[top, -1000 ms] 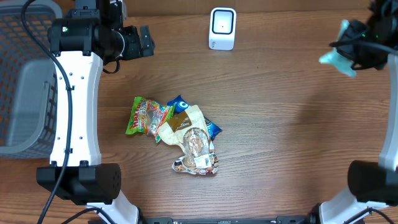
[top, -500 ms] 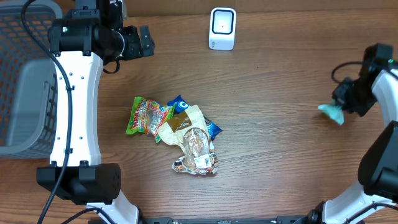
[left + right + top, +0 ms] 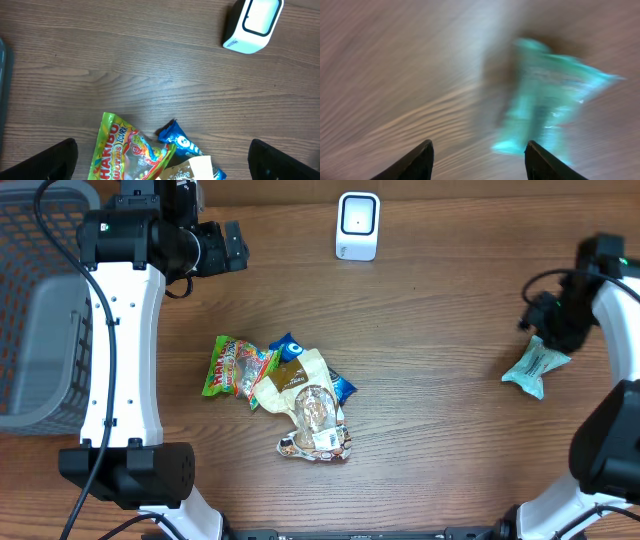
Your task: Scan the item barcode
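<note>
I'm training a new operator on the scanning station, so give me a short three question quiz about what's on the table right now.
1. True or false: the teal packet lies in the snack pile.
2. Where does the grey basket stand? A: at the left edge of the table. B: at the right edge. C: in the centre.
3. Which brand name shows on the green candy bag?
Key: 1 false, it lies alone on the right, by the right gripper. 2 A. 3 Haribo.
</note>
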You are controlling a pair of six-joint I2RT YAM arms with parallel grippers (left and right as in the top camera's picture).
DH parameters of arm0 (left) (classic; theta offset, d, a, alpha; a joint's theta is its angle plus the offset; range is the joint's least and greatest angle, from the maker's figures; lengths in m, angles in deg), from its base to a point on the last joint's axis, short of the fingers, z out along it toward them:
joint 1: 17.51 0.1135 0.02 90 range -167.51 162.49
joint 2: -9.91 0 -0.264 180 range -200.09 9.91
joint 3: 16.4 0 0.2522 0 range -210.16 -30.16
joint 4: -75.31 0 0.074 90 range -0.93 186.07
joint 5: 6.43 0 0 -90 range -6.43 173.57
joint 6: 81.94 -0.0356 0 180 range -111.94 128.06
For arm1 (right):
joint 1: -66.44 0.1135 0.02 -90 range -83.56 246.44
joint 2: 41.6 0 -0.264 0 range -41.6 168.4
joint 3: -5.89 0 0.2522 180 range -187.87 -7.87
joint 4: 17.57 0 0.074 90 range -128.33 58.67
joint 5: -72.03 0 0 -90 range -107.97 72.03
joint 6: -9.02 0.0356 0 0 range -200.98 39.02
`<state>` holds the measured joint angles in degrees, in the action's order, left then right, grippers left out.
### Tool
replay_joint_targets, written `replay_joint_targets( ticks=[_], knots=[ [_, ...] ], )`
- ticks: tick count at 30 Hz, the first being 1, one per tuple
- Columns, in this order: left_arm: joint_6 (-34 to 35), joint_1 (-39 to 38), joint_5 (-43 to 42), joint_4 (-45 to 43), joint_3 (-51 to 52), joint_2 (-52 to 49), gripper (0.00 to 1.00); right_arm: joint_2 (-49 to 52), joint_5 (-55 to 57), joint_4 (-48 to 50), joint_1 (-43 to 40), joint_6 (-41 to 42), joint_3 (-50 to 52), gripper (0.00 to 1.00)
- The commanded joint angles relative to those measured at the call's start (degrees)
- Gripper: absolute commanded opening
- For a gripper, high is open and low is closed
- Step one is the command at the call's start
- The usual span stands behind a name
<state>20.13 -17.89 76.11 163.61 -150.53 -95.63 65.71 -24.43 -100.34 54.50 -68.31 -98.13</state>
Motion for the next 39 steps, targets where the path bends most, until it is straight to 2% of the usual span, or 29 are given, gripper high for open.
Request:
replay_joint_targets(
  ticks=[1,4,5,7,16,23,32,36,39],
  knots=[
    [0.2,-0.4,0.4,0.0,-0.5,-0.2,1.00,-1.6,-7.8,-0.7,8.2,-4.0,-3.8,0.59],
    [0.2,-0.4,0.4,0.0,-0.5,-0.2,1.00,-1.5,-9.1,-0.6,15.8,-3.9,-3.9,0.61],
    [0.2,-0.4,0.4,0.0,-0.5,-0.2,1.00,-1.5,-8.9,-0.7,20.0,-3.9,-3.9,0.68],
    [0.2,-0.4,0.4,0.0,-0.5,-0.2,1.00,-1.5,-8.9,-0.9,24.6,-3.8,-3.9,0.72],
    [0.2,-0.4,0.4,0.0,-0.5,-0.2,1.00,-1.4,-10.8,3.5,38.6,-0.7,2.3,0.78],
    [0.2,-0.4,0.4,0.0,-0.5,-0.2,1.00,-1.4,-31.7,12.1,40.4,-5.7,13.2,0.76],
    [0.2,-0.4,0.4,0.0,-0.5,-0.2,1.00,-1.3,-44.0,20.8,40.4,-5.4,23.3,0.75],
    [0.2,-0.4,0.4,0.0,-0.5,-0.2,1.00,-0.7,-47.8,28.8,40.4,0.1,27.0,0.71],
    [0.2,-0.4,0.4,0.0,-0.5,-0.2,1.00,-0.6,-47.7,37.1,41.3,8.1,29.9,0.67]
  ],
)
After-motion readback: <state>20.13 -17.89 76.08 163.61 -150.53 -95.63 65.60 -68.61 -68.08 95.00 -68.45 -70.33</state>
